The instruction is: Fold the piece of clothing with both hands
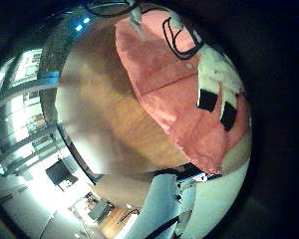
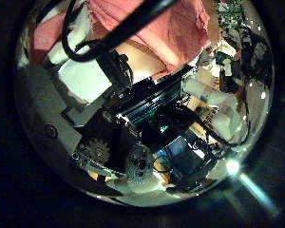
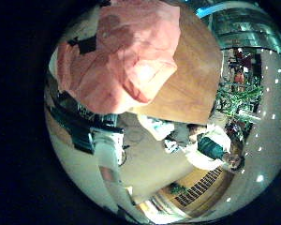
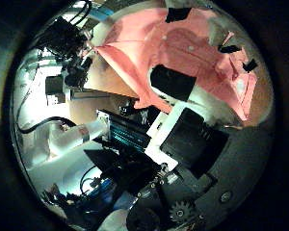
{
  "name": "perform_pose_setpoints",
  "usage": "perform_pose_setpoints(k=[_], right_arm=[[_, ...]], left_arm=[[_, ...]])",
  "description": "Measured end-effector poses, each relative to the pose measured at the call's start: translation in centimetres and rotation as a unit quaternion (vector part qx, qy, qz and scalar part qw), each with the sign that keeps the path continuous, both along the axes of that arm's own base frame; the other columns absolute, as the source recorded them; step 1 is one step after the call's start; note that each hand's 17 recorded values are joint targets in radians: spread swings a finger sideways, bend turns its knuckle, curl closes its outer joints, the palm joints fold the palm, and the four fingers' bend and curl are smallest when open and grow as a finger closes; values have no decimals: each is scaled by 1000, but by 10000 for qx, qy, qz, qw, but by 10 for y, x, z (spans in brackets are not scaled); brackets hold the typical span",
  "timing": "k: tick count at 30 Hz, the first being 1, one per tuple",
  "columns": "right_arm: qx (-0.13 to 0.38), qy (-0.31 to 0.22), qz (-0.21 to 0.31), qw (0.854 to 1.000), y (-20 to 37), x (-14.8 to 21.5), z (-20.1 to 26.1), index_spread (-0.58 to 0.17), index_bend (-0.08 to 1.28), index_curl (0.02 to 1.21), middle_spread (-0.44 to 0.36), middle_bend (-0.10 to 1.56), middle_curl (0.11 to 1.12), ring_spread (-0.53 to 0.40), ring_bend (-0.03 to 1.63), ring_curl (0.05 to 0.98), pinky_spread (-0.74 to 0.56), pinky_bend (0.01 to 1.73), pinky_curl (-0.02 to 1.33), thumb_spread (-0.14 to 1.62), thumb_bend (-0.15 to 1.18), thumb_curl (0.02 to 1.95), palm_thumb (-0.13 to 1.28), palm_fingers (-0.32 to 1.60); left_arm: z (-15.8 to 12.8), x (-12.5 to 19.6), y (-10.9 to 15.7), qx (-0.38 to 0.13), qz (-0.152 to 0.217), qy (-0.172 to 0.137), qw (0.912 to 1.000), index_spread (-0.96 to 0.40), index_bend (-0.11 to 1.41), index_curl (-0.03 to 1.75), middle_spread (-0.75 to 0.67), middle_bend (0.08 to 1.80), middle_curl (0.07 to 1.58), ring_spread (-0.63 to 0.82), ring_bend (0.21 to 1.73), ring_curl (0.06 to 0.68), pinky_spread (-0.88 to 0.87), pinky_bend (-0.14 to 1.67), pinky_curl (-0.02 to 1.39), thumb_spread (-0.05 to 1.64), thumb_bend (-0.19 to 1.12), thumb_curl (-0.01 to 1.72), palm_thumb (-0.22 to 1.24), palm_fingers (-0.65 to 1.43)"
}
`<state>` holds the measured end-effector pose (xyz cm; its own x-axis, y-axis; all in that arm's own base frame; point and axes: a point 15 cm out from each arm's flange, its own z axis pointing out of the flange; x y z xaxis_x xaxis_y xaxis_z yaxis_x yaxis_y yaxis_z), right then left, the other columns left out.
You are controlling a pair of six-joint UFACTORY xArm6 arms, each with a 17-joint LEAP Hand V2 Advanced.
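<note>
While the pink garment [image 3: 131, 58] lies on the wooden table [image 3: 192, 84], my right hand [image 4: 173, 82] rests fingers on the cloth; their grip I cannot tell. I should lift both edges evenly, keeping the fold square.

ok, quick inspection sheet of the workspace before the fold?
surface: wooden table, bare where it shows
job's things: garment lying rumpled on the table, not folded flat
clutter: nothing seen on the table
hands: left hand and right hand both close over the garment; grip cannot be told
cables: nothing seen apart from the rig's own
surroundings: windows to one side, plants beyond the table
</note>
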<state>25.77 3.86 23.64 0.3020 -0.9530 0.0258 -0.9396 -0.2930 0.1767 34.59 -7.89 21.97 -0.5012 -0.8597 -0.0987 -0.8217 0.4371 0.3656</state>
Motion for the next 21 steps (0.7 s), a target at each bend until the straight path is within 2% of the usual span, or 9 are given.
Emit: perform_pose_setpoints(k=[2,4,8,16,21], right_arm=[[-40,115,85,9999,3,-2,-6,-463,192,742,-238,707,632,-277,1012,507,-472,947,539,1064,-28,421,587,552],[-108,253,190,9994,6,-5,-15,-447,187,726,-229,669,622,-258,956,493,-413,905,529,1053,-29,414,581,386],[-422,496,411,9970,-1,-11,-32,-412,189,679,-194,612,595,-213,880,457,-272,828,492,1032,-37,395,552,234],[-882,659,574,9923,-9,-8,-63,-349,183,588,-156,545,556,-165,827,423,-75,773,434,1019,-28,371,537,191],[-1329,472,734,9873,-11,-10,-82,-320,182,543,-146,516,537,-159,811,410,-10,744,402,1009,-30,358,521,195]], left_arm=[[2,2,0,-8,7,-22,10000,-779,332,1334,-558,995,944,-466,1316,500,-685,1030,640,1076,-12,666,790,1102],[3,3,0,-7,14,-25,10000,-781,325,1344,-560,995,947,-466,1315,500,-681,1030,640,1076,-12,669,789,1103],[5,4,-1,1,26,-19,10000,-783,314,1362,-562,991,951,-466,1314,499,-676,1030,639,1076,-12,674,788,1105],[4,7,2,0,73,-21,10000,-783,298,1389,-566,983,958,-467,1311,498,-672,1029,637,1076,-12,682,786,1109],[6,9,2,1,85,-21,10000,-782,290,1402,-570,979,962,-467,1310,498,-671,1029,635,1076,-12,686,786,1111]])
